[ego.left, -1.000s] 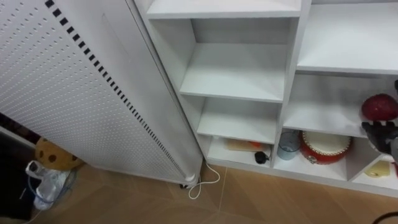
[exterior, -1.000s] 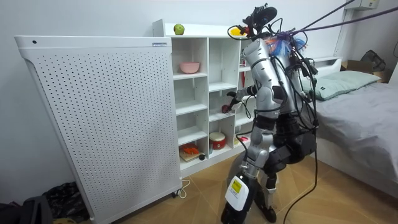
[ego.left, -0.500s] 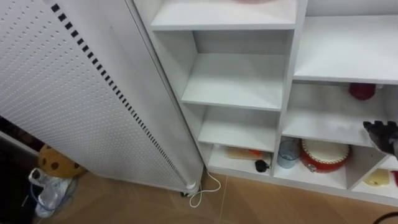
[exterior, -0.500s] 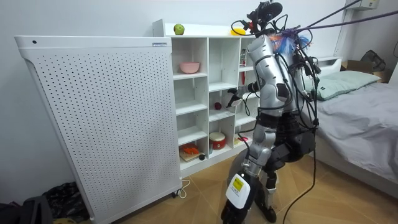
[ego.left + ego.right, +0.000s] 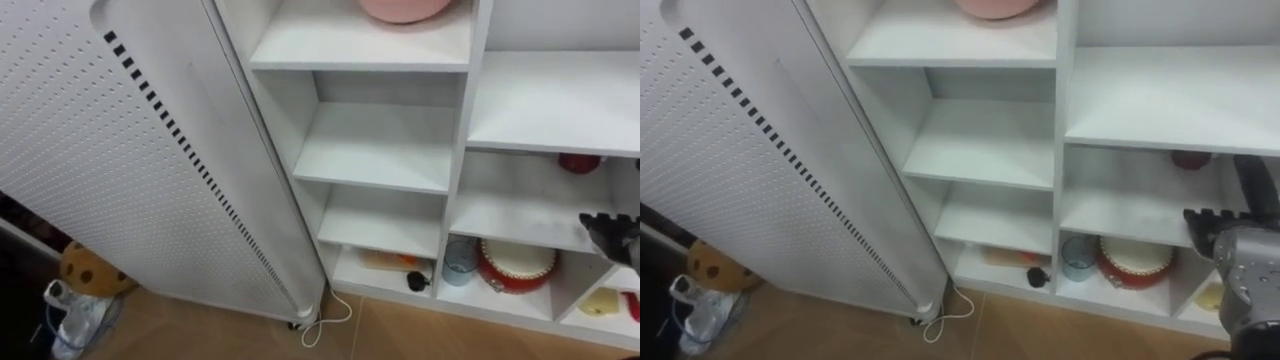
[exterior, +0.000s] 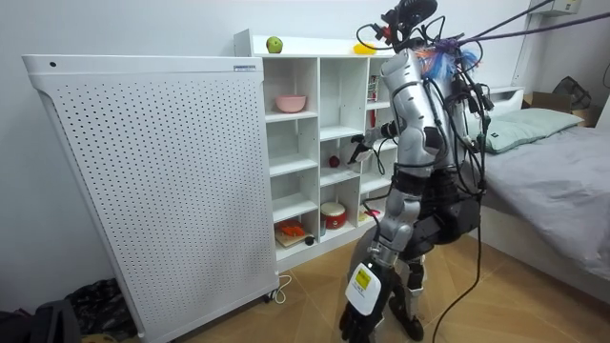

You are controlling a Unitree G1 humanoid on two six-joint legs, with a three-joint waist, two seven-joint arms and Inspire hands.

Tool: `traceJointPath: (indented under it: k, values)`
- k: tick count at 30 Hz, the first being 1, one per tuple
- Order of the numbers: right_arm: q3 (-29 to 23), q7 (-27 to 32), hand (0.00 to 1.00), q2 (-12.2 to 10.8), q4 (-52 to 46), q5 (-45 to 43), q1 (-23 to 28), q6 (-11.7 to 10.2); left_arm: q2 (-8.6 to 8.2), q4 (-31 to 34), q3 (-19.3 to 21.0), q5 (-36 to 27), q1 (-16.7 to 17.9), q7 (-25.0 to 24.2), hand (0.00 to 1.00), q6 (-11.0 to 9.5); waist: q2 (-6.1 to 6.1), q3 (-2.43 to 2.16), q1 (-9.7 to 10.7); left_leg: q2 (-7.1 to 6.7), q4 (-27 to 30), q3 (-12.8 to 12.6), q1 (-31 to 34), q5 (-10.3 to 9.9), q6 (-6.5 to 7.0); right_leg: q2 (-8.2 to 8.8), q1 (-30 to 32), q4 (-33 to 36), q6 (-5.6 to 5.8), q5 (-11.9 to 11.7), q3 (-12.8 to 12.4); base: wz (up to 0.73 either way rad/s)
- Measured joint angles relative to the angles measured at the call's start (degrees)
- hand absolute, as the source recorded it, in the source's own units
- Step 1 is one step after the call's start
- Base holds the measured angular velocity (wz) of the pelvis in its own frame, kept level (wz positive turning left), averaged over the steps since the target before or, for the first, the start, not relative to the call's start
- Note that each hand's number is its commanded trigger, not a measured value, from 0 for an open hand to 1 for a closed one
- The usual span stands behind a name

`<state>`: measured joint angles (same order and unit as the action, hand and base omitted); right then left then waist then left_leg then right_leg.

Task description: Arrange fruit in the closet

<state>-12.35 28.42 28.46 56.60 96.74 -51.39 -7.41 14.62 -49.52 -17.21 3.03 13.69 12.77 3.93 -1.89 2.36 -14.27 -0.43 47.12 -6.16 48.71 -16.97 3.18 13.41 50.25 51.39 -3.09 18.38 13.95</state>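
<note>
Red fruit point(image 5: 580, 162): round, dark red, sitting on a middle shelf of the white closet point(image 5: 465, 120), toward the back, its top hidden by the shelf board above. It lies just beyond the right hand point(image 5: 612, 232), deeper in the same compartment and clear of the fingers point(image 5: 1200, 218); no contact. Right hand: fingers loosely extended toward the shelf, empty. Judgement: the fruit looks firm, smooth-skinned and light, liable to roll on the bare board if nudged; take it round its widest part, thumb opposite the fingers, coming in from the front, since the board above leaves little room for a top grasp. Below the hand, one compartment down: a red round tin point(image 5: 515, 265) and a bluish cup point(image 5: 461, 260). Up and to the hand's left, a pink bowl point(image 5: 405, 8). In the room view a green apple point(image 6: 274, 45) rests on the closet top, well above the hand. Farther left, a white perforated panel point(image 5: 100, 170) stands against the closet.
</note>
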Motion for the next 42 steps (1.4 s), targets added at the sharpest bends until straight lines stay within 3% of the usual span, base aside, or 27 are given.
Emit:
traceJointPath:
  k: [5, 9, 11, 13, 15, 18, 21, 22, 23, 28, 32, 35, 38, 42]
  values:
    - [0.5, -5.9, 0.00, -1.5, 6.4, -0.3, 2.1, 2.5, -0.20, -4.1, 0.1, 0.0, -1.9, -2.8, 0.00, 1.2, 0.54, 0.30, -0.2, 1.75, -3.2, 0.0, -5.6, -0.2, -0.35, -2.49, -6.2, -5.5, 0.31, -1.7, 0.4, -0.17]
    - [4.0, -14.9, 0.00, -1.6, 10.5, -2.0, 8.9, 4.2, -0.26, -8.9, 0.7, 0.0, -6.5, -5.6, 0.00, 3.2, 1.15, 0.53, -0.1, 2.11, -6.8, -0.2, -11.4, -0.1, -0.49, -3.58, -12.0, -9.7, 0.88, -2.5, 0.4, -0.07]
    - [4.4, -18.6, 0.00, -2.1, 12.6, -3.7, 12.5, 5.3, -0.25, -12.3, 1.4, -0.2, -9.6, -6.6, 0.00, 3.4, 1.41, 0.46, 0.4, 2.15, -8.9, 0.2, -13.6, 0.4, -0.78, -4.41, -14.6, -12.4, 1.10, -3.3, 0.5, -0.04]
    - [4.5, -22.7, 0.00, -3.5, 15.1, -5.8, 17.6, 7.2, -0.39, -15.1, 3.1, -0.1, -13.0, -7.5, 0.00, 4.0, 1.78, 0.38, 2.2, 2.10, -11.9, 0.3, -16.7, 1.0, -0.90, -4.94, -17.9, -15.6, 1.44, -4.2, 1.0, 0.02]
    - [4.6, -25.1, 0.00, -4.4, 17.7, -8.3, 21.0, 8.9, -0.54, -16.4, 4.8, 0.0, -14.4, -7.9, 0.00, 4.3, 2.07, 0.28, 3.1, 2.08, -14.6, 0.1, -19.7, 1.6, -0.97, -5.65, -20.6, -18.4, 1.53, -5.1, 1.0, -0.17]
    - [7.2, -28.6, 0.00, -5.3, 19.8, -13.4, 27.4, 10.1, -0.40, -17.1, 8.3, -1.5, -15.4, -8.5, 0.00, 4.3, 2.15, -0.29, 5.4, 1.91, -18.6, -0.1, -24.3, 2.3, -1.13, -6.46, -25.0, -22.5, 2.01, -5.8, 0.9, -0.10]
    - [7.8, -30.7, 0.00, -6.3, 23.0, -19.7, 33.0, 11.8, -0.23, -17.0, 10.8, -3.0, -15.4, -8.7, 0.00, 4.2, 2.32, -1.09, 7.6, 1.72, -23.1, -0.2, -30.0, 2.9, -1.35, -6.71, -30.5, -26.5, 2.52, -6.2, 1.2, -0.02]
    - [8.0, -31.1, 0.00, -6.4, 23.3, -22.5, 35.2, 12.6, -0.18, -16.8, 11.2, -3.5, -15.4, -9.4, 0.00, 4.2, 2.40, -1.71, 8.0, 1.71, -24.5, -0.4, -31.9, 3.0, -1.42, -6.98, -32.2, -27.5, 2.65, -6.2, 1.3, -0.06]
    - [8.3, -31.4, 0.00, -6.4, 23.3, -23.6, 36.3, 12.8, -0.21, -16.8, 11.8, -3.5, -15.4, -9.8, 0.00, 4.2, 2.45, -2.01, 8.2, 1.69, -25.0, -0.5, -32.8, 3.1, -1.49, -7.13, -33.0, -28.0, 2.72, -6.3, 1.3, -0.06]
    - [8.9, -34.1, 0.00, -8.5, 23.7, -35.0, 46.1, 15.0, 0.01, -16.0, 17.3, -2.9, -13.0, -10.0, 0.00, 3.6, 3.58, -2.86, 10.5, 1.66, -30.9, -0.9, -42.8, 3.8, -2.14, -8.53, -43.2, -34.1, 3.12, -6.4, 2.2, 0.04]
    - [8.2, -35.0, 0.00, -10.2, 23.8, -45.6, 50.9, 15.7, -0.34, -15.8, 19.7, -2.5, -10.6, -10.3, 0.00, 3.7, 3.66, -2.75, 12.6, 1.79, -33.3, -1.1, -47.7, 3.9, -2.44, -9.21, -48.5, -37.5, 3.40, -6.6, 3.4, 0.16]
    - [8.2, -35.2, 0.00, -11.9, 23.2, -52.8, 54.7, 16.2, -0.63, -15.7, 22.6, -0.9, -8.4, -10.3, 0.00, 3.9, 3.54, -2.57, 12.5, 1.98, -35.0, -2.0, -50.6, 4.0, -2.66, -9.89, -50.5, -38.5, 3.46, -6.7, 2.4, -0.17]
    - [8.4, -34.8, 0.00, -14.0, 23.2, -62.2, 56.3, 16.2, -1.35, -16.0, 24.4, 0.7, -6.3, -9.9, 0.00, 4.4, 3.07, -2.06, 12.4, 2.45, -36.9, -3.0, -53.2, 4.0, -2.81, -10.55, -52.3, -39.0, 3.44, -6.9, 0.2, -0.27]
    - [9.5, -34.8, 0.00, -15.2, 23.2, -72.4, 56.5, 16.0, -2.24, -16.1, 24.4, 4.0, -5.5, -9.3, 0.00, 4.3, 2.94, -2.19, 12.3, 2.11, -37.1, -3.1, -54.2, 4.1, -2.90, -10.79, -52.8, -39.8, 3.41, -7.5, 0.2, -0.07]
